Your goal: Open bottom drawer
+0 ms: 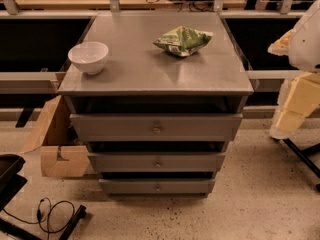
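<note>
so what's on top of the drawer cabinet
A white bowl at front left and a crumpled green bag further back. Whatever lies under the bag is hidden. The end effector hangs off to the right, beside the cabinet.

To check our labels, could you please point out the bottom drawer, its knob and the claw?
bottom drawer (pixel 125 186), camera view, left part of its front panel.
knob (pixel 157 188), camera view, its centre.
claw (pixel 290 115), camera view, yellowish lower part, at the right edge of the view.
</note>
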Robot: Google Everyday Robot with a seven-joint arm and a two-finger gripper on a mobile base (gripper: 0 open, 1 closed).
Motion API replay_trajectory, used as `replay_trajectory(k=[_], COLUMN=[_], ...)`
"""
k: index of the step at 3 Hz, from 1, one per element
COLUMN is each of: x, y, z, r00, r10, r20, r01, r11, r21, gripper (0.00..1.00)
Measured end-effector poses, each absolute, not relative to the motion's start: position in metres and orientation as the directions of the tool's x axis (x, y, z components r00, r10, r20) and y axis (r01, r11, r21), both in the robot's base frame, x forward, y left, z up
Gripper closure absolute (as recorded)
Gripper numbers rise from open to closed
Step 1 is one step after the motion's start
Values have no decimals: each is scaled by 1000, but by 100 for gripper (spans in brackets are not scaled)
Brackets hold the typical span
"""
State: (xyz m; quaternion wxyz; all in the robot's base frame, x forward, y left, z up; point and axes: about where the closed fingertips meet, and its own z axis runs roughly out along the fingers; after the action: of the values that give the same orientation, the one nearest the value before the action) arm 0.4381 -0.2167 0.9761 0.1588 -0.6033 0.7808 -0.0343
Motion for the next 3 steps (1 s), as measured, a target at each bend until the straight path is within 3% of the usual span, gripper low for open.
replay_trajectory(k=[2, 3], x=[444, 457], y=[-216, -200], z=[952, 896], r00=[-259, -298], r10=[-943, -938], r20=[-207, -179], r01=[-926, -916], r11=[303, 334], r21=[-226, -222], gripper=[0, 0])
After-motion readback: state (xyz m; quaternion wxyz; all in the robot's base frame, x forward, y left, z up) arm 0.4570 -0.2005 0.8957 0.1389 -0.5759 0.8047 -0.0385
